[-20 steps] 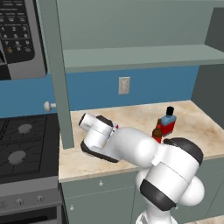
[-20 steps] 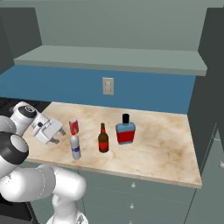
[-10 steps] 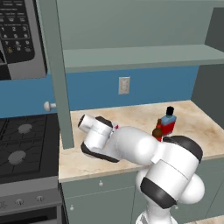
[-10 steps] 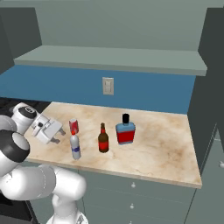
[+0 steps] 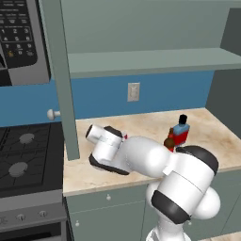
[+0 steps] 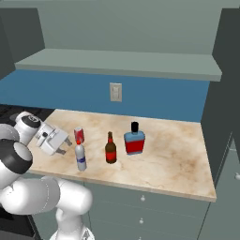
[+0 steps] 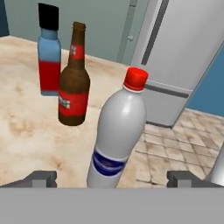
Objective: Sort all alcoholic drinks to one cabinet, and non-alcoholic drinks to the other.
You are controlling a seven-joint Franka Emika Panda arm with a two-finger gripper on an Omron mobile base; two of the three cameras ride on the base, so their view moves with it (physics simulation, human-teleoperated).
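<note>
**Mia:** Marble-looking surface (image 6: pixel 168 154) under the open shelf (image 6: pixel 122 63) is carrying all four drinks. See them?

**Ben:** Yes — the white bottle (image 7: pixel 117 135) is standing right in front of the hand. The brown beer bottle (image 7: pixel 73 81) is just behind it, and the flat red-and-blue bottle (image 7: pixel 48 54) is further back.

**Mia:** And the little red can (image 6: pixel 78 135)?

**Ben:** It is sitting behind the white bottle, a good way back from it.

**Mia:** What is the gripper (image 7: pixel 111 178) doing?

**Ben:** Its fingers (image 7: pixel 41 178) are spread as wide as they go, with nothing between them. The white bottle is standing in the gap ahead of them.

**Mia:** So what could go wrong?

**Ben:** I think the bottle is tall and thin — a push from one finger could be tipping it over. It is also standing close to the surface's front edge, so it might be rolling off. But the can is far enough back to be out of the fingers' way there.
</note>
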